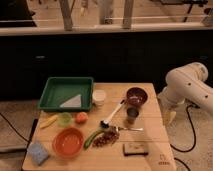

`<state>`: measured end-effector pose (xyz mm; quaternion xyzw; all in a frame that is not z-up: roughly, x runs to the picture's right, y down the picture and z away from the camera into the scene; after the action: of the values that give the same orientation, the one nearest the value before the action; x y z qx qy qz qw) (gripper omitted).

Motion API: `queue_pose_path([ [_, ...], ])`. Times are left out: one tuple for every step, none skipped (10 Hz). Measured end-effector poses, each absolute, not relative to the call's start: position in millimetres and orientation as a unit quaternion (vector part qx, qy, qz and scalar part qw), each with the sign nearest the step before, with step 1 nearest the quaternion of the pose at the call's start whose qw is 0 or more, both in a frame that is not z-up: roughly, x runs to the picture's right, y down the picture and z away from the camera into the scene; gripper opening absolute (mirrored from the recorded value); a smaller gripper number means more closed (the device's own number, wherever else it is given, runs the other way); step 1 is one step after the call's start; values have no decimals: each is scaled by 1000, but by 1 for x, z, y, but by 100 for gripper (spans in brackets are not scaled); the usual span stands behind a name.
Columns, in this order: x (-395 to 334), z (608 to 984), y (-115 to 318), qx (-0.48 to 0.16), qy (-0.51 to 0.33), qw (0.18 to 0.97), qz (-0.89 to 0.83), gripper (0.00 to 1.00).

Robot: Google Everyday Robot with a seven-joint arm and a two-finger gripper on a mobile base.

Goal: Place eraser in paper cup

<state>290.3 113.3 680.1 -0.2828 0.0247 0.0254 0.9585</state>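
The wooden table [150, 90] is crowded. Between the eraser [135, 148] at the front right and the paper cup [99, 97] beside the green tray [50, 95] lie a fork [128, 129], a long spoon [113, 113], a small metal cup [132, 115] and a brownish heap of food [105, 139]. A dark red bowl [136, 96] sits behind the metal cup.

The white arm [187, 85] bends down off the table's right edge. The gripper [170, 119] hangs there pointing downward, well apart from the eraser, its fingers spread and holding nothing.

The eraser lies flat, its long axis running left to right along the front edge.
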Motion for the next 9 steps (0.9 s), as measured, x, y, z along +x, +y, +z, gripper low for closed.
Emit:
queue_pose_path([
  [283, 676, 124, -287, 28, 958, 16, 80],
  [276, 669, 136, -289, 31, 957, 9, 80],
  [275, 665, 144, -291, 34, 956, 5, 80],
  [273, 665, 147, -293, 35, 955, 0, 80],
  [268, 665, 151, -296, 33, 955, -9, 80],
  [264, 665, 156, -298, 31, 954, -18, 80],
  [260, 663, 164, -301, 29, 953, -26, 80],
  [258, 662, 169, -303, 29, 952, -28, 80],
  [254, 660, 175, -304, 29, 952, -34, 80],
])
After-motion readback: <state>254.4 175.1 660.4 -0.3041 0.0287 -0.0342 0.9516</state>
